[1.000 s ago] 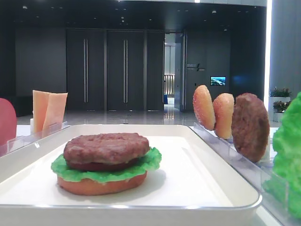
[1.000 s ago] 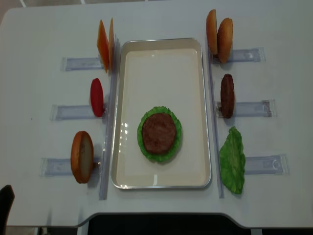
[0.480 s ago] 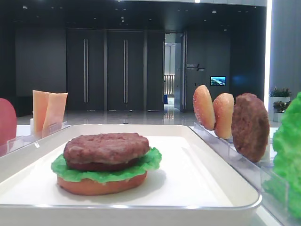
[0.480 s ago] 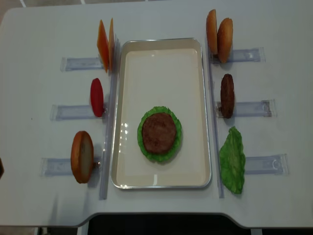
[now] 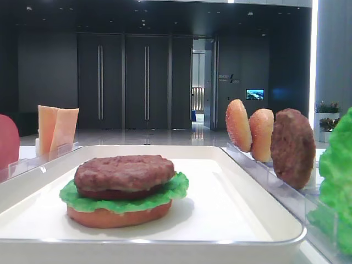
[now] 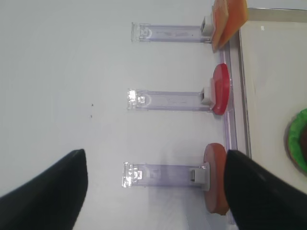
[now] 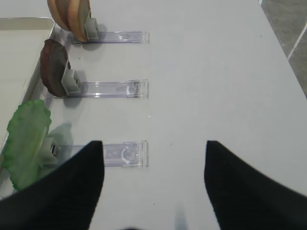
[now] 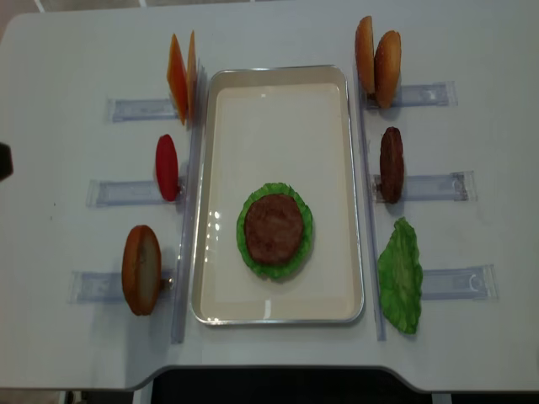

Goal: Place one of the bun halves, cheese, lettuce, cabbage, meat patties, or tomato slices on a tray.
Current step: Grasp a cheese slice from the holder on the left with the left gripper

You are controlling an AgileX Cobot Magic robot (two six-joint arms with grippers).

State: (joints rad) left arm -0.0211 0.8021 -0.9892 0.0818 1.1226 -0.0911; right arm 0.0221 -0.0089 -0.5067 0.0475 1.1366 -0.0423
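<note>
In the left wrist view the left fingers (image 6: 43, 191) stand spread wide at the two lower corners of the frame, with nothing between them, above bare worktop (image 6: 62, 96) and the near end of a clear rack (image 6: 163, 175). At that rack's far end, lower right of the frame, a bun half (image 6: 216, 179) stands on edge; the tomato (image 6: 220, 88) stands in the rack above it, and the cheese (image 6: 229, 17) at the top right. In the right wrist view the right fingers (image 7: 249, 189) are likewise wide apart and hold nothing, low in the frame over the worktop; the lettuce (image 7: 26, 139) leans at the lower left, a patty (image 7: 53, 67) above it, and two bun halves (image 7: 72, 14) at the top left. In the overhead view the tray (image 8: 278, 80) lies in the middle of the frame between the racks. In its lower half sits a stack: a patty (image 8: 273, 229) on a tomato slice on lettuce (image 8: 249, 252), which the low side view shows resting on a flat bun disc (image 5: 118, 216).
</note>
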